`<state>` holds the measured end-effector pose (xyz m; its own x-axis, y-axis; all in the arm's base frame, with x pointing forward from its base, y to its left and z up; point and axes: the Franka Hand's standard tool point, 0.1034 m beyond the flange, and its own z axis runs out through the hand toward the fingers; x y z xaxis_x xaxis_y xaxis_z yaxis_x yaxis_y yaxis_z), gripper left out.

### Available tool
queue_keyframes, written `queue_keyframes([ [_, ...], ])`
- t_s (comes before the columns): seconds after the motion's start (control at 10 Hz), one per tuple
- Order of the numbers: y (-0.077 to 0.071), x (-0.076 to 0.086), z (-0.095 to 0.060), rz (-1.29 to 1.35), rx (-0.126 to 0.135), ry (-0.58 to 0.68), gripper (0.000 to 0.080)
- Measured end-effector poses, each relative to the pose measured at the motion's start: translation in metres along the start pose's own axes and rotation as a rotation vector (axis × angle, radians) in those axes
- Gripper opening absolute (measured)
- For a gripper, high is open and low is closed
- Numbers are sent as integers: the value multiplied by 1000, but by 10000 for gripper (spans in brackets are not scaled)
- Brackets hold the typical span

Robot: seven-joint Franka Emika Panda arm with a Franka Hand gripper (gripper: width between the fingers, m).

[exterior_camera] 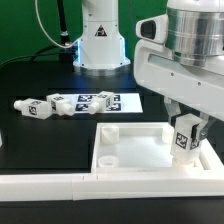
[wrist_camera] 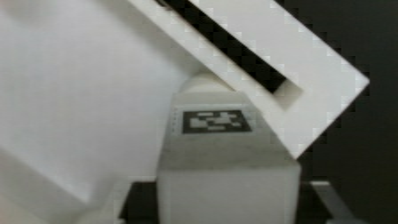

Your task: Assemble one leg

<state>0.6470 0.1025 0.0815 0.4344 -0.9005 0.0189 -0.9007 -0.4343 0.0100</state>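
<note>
you have the leg (wrist_camera: 222, 160) pinched upright in the gripper (exterior_camera: 186, 143), at the panel's (exterior_camera: 135, 150) corner. three loose legs (exterior_camera: 45, 106) lie apart from that panel.

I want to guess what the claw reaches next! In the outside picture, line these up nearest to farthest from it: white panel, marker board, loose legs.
1. White panel, under the gripper, which grips a leg.
2. Marker board, mid-table, toward the exterior view's left.
3. Loose legs, at the exterior view's far left.
</note>
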Motion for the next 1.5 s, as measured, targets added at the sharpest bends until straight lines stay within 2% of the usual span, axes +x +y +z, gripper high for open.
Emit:
queue_keyframes([
  [0.2, 1, -1, 1, 318, 17, -19, 285],
  [0.4, 6, -3, 1, 528, 72, -54, 285],
  [0.7, 5, -4, 1, 534, 69, -54, 285],
  [0.8, 5, -5, 1, 518, 67, -54, 438],
  [0.9, 5, -10, 1, 330, 58, -50, 438],
  [1.0, 2, -5, 2, 102, 92, -40, 603],
  [1.1, 2, -6, 6, -77, 95, -39, 635],
  [1.2, 0, -14, 6, -142, 95, -41, 635],
  [1.5, 1, -11, 6, -346, 95, -26, 649],
])
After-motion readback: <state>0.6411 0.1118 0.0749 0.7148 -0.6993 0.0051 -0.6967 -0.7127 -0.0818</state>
